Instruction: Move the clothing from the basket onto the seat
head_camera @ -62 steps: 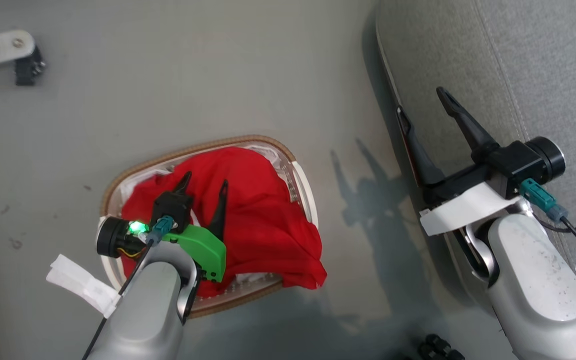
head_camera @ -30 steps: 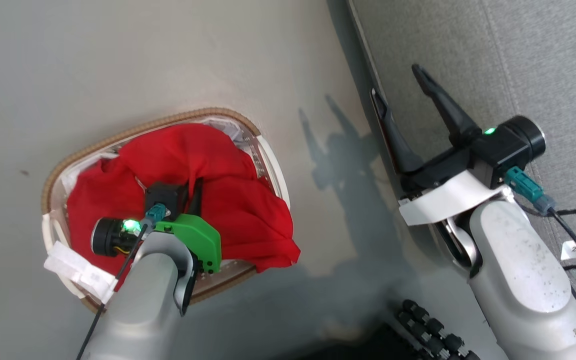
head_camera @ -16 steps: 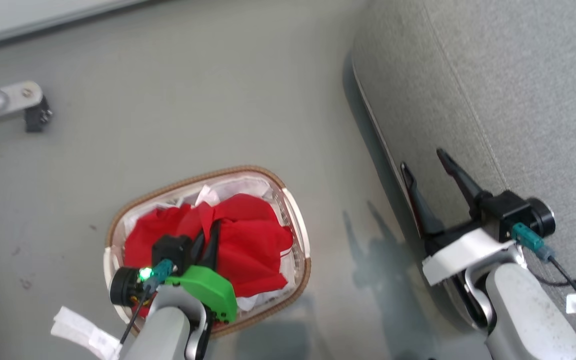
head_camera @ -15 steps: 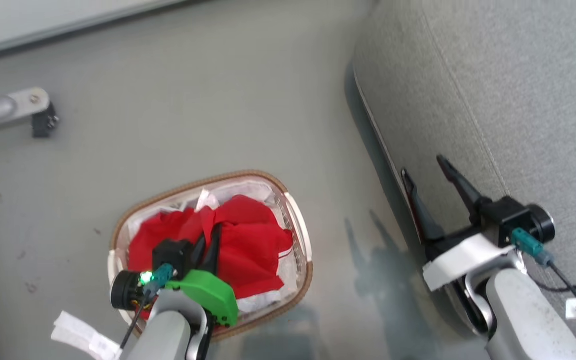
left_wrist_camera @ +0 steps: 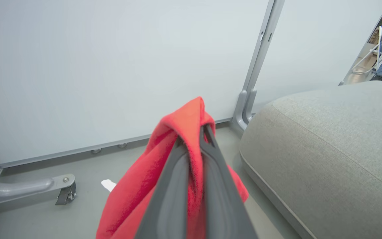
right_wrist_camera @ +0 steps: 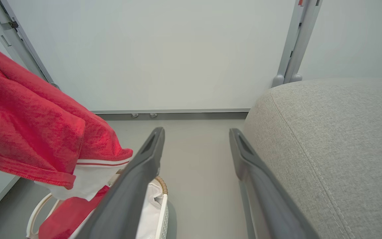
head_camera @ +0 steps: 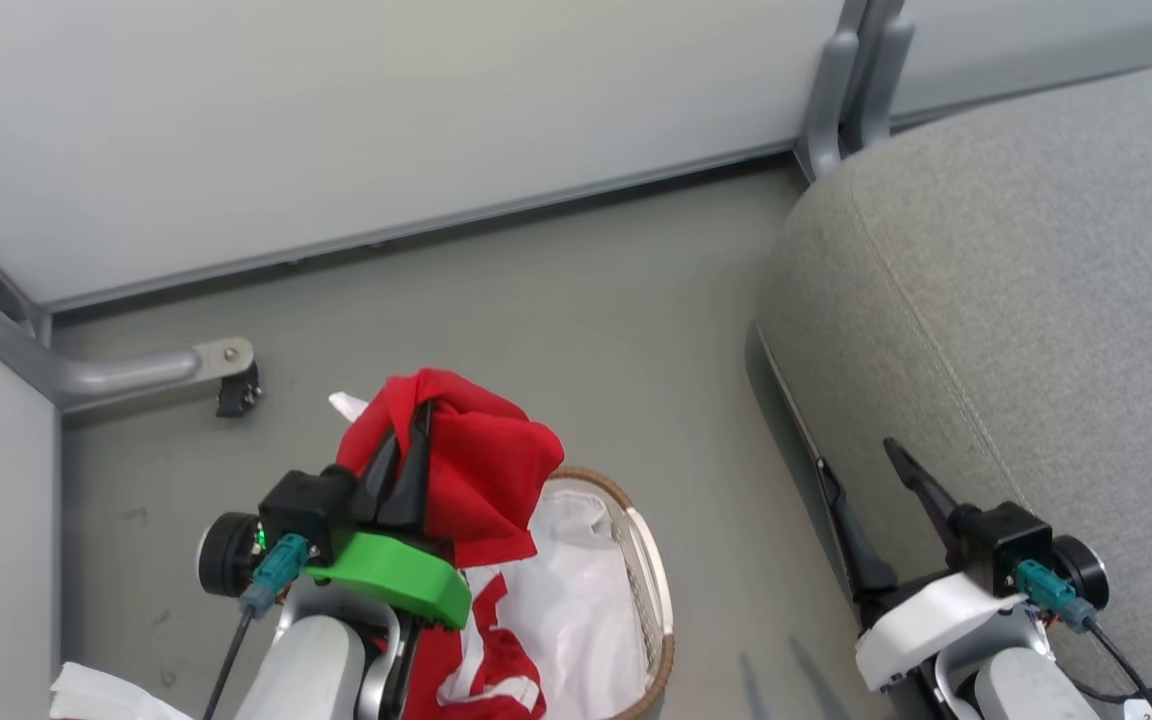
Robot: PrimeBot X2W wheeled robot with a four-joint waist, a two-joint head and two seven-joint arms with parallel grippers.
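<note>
Got a bunch of the clothing (head_camera: 481,470) pinched tight in the left gripper (head_camera: 408,425), up above the basket (head_camera: 651,590), with the lower end trailing down toward it. Can also spot a red piece with white stripes (head_camera: 496,660) lying in the basket on the white liner (head_camera: 576,600). Holding the right gripper (head_camera: 856,455) spread wide with nothing in it, well up off the floor beside the left edge of the seat (head_camera: 1036,300).

Looks like the hand-over step, so: pass the clothing to the right gripper, then swing toward the seat, but go up first. Judging by the hang, need enough height to get the trailing end clear of the basket rim and over that rounded cushion edge. Otherwise, real risk of dragging the basket along or snagging the liner. Aim well in from the edge before letting go, to avoid a slide off the curve onto the floor (head_camera: 536,300). Bring the right gripper over to the held clothing and grasp it first.

As for writing: nothing readable. Can make out a small white tab (head_camera: 346,405) at the edge of the red fabric and a white wrap (head_camera: 921,620) on the right wrist, but way too small to tell. No brand visible anywhere.
</note>
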